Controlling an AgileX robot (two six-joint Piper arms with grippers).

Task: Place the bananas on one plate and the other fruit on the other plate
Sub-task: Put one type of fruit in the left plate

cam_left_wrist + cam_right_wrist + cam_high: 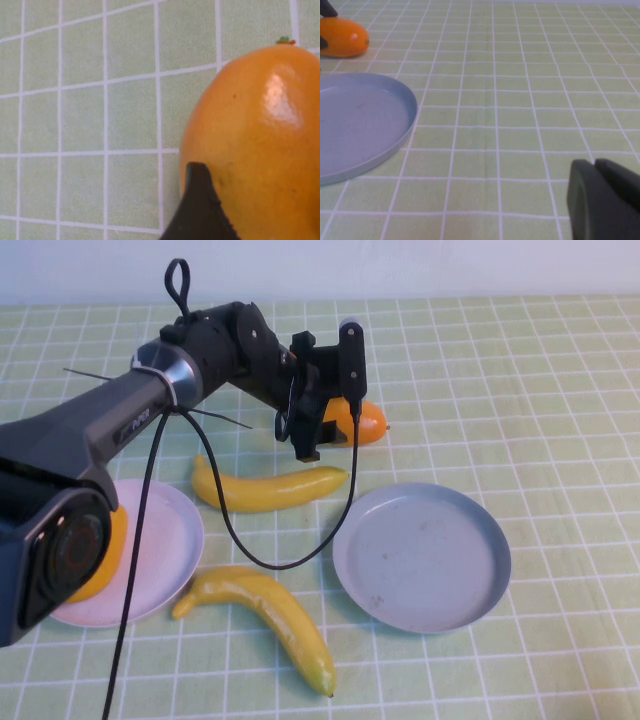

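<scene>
At the table's left side sits the round pale pink-lilac plate (165, 540) with a raised rim; the left arm's bulky black base hides its left part. On it lies an orange-yellow oval fruit (112, 550), only a sliver of which shows past the arm.

Just beside that plate, toward the near edge, lies a long curved glossy yellow banana (265, 620) on the green checked tablecloth (520, 390). A second yellow banana (265, 490) lies further in, near the table's middle, with the arm's black cable draped across its tip. Neither banana is on a plate.

Right of the bananas, the round grey-blue plate (425, 560) (360, 120) holds nothing.

Toward the far edge, the left gripper (330, 420) reaches down over a plump orange mango-like fruit (365, 423) (255, 140) resting on the cloth. In the high view the fruit sits between the fingers, mostly hidden by them, with its right end poking out. The left wrist view shows one black fingertip (200, 210) right against the fruit's skin; the other finger is out of sight there, so I cannot tell whether the jaws have clamped or only stand open around it.

Only the dark tip of the right gripper (605, 200) shows, low over the cloth toward the table's right side; its jaws are shut on nothing.
</scene>
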